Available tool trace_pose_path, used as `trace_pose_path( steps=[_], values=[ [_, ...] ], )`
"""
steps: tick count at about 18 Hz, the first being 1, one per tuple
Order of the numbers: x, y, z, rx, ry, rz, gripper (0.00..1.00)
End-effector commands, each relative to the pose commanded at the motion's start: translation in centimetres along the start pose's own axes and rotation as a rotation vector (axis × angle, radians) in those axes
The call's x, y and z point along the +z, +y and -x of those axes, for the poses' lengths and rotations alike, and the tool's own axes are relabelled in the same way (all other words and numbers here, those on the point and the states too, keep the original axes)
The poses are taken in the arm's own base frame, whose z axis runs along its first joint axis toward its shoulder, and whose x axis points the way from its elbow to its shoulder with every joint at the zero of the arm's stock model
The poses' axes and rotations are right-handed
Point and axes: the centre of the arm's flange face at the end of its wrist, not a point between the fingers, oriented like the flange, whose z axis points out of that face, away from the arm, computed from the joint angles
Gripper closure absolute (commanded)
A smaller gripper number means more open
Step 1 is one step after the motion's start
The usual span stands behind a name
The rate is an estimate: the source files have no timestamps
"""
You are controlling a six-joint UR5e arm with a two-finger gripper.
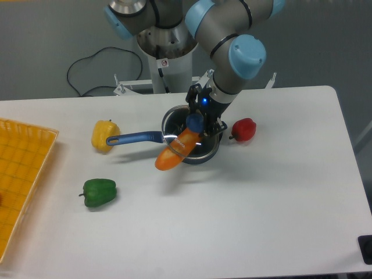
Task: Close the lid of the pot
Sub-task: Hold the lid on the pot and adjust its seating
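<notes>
A white table point(261, 203) holds a small dark pot point(174, 119) near its back edge, its long blue handle point(136, 138) reaching left toward a yellow pepper point(103, 135) that sits at the handle's tip. A robot arm leans down from behind the pot, and its gripper point(196, 121) pinches the blue knob of a clear glass lid point(204, 145); the fingers appear pressed against the knob, so the lid hangs tilted, a little to the front left of the pot's mouth, held by its centre, probably so that it can settle evenly on the rim. The glass is hard to trace, and whether the lid already rests on the rim cannot be told. An orange carrot point(172, 153) lies with one end inside the pot and the other sticking out over the front rim onto the table; it looks likely to stop the lid from seating flat. A red pepper point(244, 129) sits just right of the pot, a green pepper point(99, 192) well to the front left, and a yellow basket point(17, 174) far left at the table's edge.
</notes>
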Motion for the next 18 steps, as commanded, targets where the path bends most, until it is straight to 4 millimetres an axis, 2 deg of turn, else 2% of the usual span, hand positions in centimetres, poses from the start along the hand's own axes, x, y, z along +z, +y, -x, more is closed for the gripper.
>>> trace_pose_path(
  steps=[18],
  values=[
    [0.28, 0.43, -0.49, -0.001, 0.008, 0.023, 0.45]
  ],
)
